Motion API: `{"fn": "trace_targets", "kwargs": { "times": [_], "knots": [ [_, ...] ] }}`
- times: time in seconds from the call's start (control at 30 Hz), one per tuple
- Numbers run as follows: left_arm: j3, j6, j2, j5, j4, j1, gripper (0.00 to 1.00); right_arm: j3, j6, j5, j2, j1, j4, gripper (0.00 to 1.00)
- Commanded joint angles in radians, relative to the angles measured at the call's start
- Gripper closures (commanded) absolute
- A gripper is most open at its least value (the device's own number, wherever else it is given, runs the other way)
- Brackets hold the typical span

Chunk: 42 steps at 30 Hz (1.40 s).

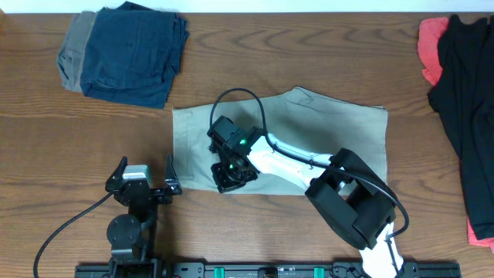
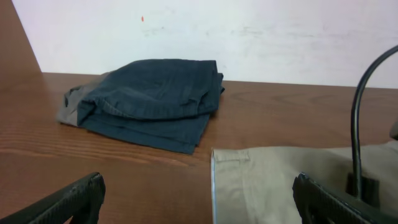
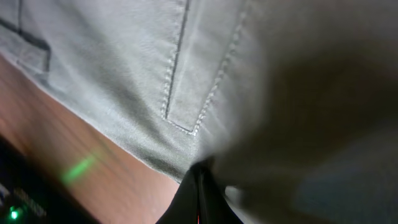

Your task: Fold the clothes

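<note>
At the near edge, left of centre, the left gripper (image 1: pixel 146 166) hovers over the bare brown wood-grain worktop (image 1: pixel 62 154). Its two black fingers are spread wide with nothing between them, and they point toward the far edge.

Just to its right, the right gripper (image 1: pixel 231 176) reaches in from the near right and is down on the near edge of the light khaki fabric shorts (image 1: pixel 332 127). In the wrist view its fingertips (image 3: pixel 200 194) are pressed together where the khaki cloth bunches, so it appears to be pinching the near hem. A stitched pocket seam runs just beyond them. A black cable (image 2: pixel 357 124) loops up from this arm over the cloth.

The shorts lie flat in the middle of the worktop as a wide rectangle.

At the far left corner, a folded navy blue fabric garment (image 1: pixel 135 50) rests on a grey fabric garment (image 1: pixel 73 50) that shows along its left side. This stack is apart from the shorts.

Along the right edge, running to the far right corner, a black fabric garment (image 1: pixel 467 77) lies heaped over a red fabric piece (image 1: pixel 431 38).
</note>
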Motion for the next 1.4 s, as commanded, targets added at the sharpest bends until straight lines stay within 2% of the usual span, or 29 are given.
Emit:
{"fn": "trace_targets", "kwargs": {
  "times": [0.0, 0.27, 0.53, 0.57, 0.6, 0.67, 0.83, 1.07, 1.17, 1.37],
  "knots": [
    [-0.018, 0.006, -0.006, -0.012, -0.035, -0.004, 0.02, -0.019, -0.008, 0.031, 0.006, 0.013, -0.040, 0.99],
    [-0.018, 0.006, -0.006, -0.012, -0.035, -0.004, 0.02, -0.015, -0.028, 0.083, -0.137, -0.027, -0.036, 0.99],
    [-0.018, 0.006, -0.006, -0.013, -0.035, -0.004, 0.02, -0.015, -0.073, 0.151, -0.367, -0.200, -0.151, 0.76],
    [-0.018, 0.006, -0.006, -0.012, -0.035, -0.004, 0.02, -0.015, -0.084, 0.173, -0.400, -0.238, -0.177, 0.66],
    [-0.018, 0.006, -0.006, -0.012, -0.035, -0.004, 0.02, -0.015, -0.097, 0.187, -0.424, -0.268, -0.195, 0.47],
    [-0.018, 0.006, -0.006, -0.012, -0.035, -0.004, 0.02, -0.015, -0.123, 0.215, -0.476, -0.342, -0.238, 0.01],
    [-0.018, 0.006, -0.006, -0.013, -0.035, -0.004, 0.02, -0.015, -0.136, 0.419, -0.564, -0.529, -0.350, 0.01],
    [-0.018, 0.006, -0.006, -0.013, -0.035, -0.004, 0.02, -0.022, -0.136, 0.757, -0.571, -0.764, -0.435, 0.01],
    [-0.018, 0.006, -0.006, -0.012, -0.035, -0.004, 0.02, -0.023, -0.135, 0.740, -0.570, -0.834, -0.444, 0.01],
    [-0.018, 0.006, -0.006, -0.013, -0.035, -0.004, 0.02, -0.023, -0.135, 0.555, -0.570, -0.883, -0.443, 0.01]
  ]
}}
